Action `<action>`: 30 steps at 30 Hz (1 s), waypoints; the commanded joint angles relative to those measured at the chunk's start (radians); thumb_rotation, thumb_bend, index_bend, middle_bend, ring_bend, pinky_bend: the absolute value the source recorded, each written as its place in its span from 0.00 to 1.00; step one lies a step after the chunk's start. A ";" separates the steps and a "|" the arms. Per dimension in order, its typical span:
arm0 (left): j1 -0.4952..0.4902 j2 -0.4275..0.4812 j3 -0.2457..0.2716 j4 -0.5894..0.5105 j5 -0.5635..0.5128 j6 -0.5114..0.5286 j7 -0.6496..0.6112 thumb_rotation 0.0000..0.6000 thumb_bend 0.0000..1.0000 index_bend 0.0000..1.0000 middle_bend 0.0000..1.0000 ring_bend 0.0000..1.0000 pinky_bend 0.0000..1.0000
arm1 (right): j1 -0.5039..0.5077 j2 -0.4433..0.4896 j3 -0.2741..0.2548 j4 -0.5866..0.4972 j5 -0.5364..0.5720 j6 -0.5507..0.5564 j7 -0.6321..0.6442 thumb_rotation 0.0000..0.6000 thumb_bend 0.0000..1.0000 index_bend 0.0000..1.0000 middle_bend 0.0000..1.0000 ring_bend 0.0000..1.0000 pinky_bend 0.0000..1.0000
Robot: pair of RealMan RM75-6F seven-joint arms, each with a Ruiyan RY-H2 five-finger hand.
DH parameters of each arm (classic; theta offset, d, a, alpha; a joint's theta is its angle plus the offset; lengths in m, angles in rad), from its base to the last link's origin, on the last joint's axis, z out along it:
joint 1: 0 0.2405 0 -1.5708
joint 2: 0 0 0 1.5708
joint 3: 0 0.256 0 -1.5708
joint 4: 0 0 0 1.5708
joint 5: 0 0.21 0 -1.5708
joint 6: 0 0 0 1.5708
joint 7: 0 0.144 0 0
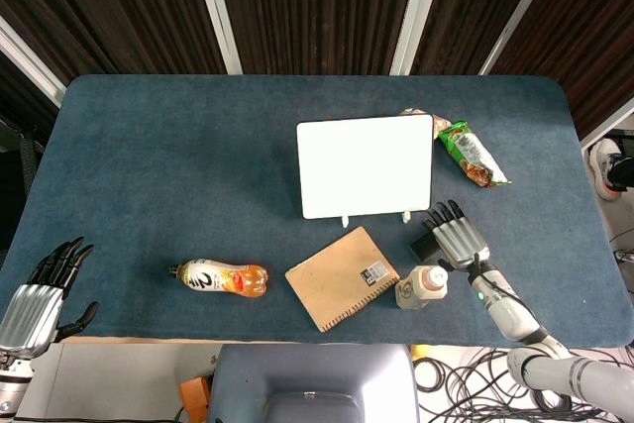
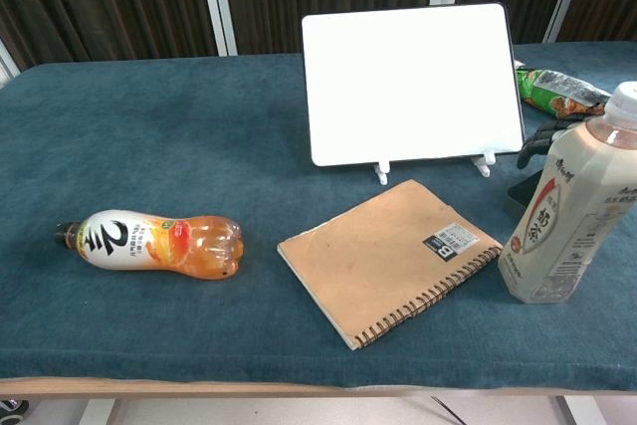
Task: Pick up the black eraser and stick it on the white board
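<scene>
The white board [image 1: 365,165] [image 2: 413,82] stands upright on small feet mid-table. The black eraser [image 1: 423,244] [image 2: 521,193] lies flat on the cloth just right of the board's foot. It is partly hidden by my right hand [image 1: 456,236] in the head view and by a bottle in the chest view. My right hand hovers over or rests at the eraser's right edge with its fingers [image 2: 544,134] stretched toward the board; no grip shows. My left hand [image 1: 45,292] hangs off the table's near left corner, fingers apart and holding nothing.
A milk-tea bottle [image 1: 421,287] [image 2: 562,216] stands right beside the eraser and my right hand. A brown spiral notebook [image 1: 342,277] [image 2: 393,256] lies in front of the board. An orange drink bottle [image 1: 220,277] [image 2: 149,242] lies at the left, and a snack bag [image 1: 474,154] [image 2: 557,89] behind right.
</scene>
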 commanded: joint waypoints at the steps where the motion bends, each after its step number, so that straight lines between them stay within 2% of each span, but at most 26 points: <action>1: 0.000 0.000 0.000 0.001 -0.001 0.000 -0.001 1.00 0.32 0.00 0.00 0.00 0.15 | 0.002 -0.003 -0.002 0.003 0.001 0.000 0.003 1.00 0.16 0.24 0.12 0.00 0.00; 8: 0.003 0.002 -0.003 0.003 -0.006 0.004 -0.005 1.00 0.32 0.00 0.00 0.00 0.15 | 0.009 -0.016 -0.001 0.024 0.005 0.002 0.015 1.00 0.21 0.28 0.15 0.01 0.00; 17: 0.002 0.003 -0.005 0.004 -0.005 0.005 -0.010 1.00 0.32 0.00 0.00 0.00 0.15 | 0.014 -0.028 -0.001 0.042 0.016 0.006 0.016 1.00 0.23 0.37 0.22 0.06 0.00; 30: 0.001 0.000 -0.005 0.005 -0.003 0.005 -0.004 1.00 0.32 0.00 0.00 0.00 0.15 | 0.008 -0.049 -0.009 0.074 -0.002 0.035 0.025 1.00 0.24 0.66 0.38 0.24 0.06</action>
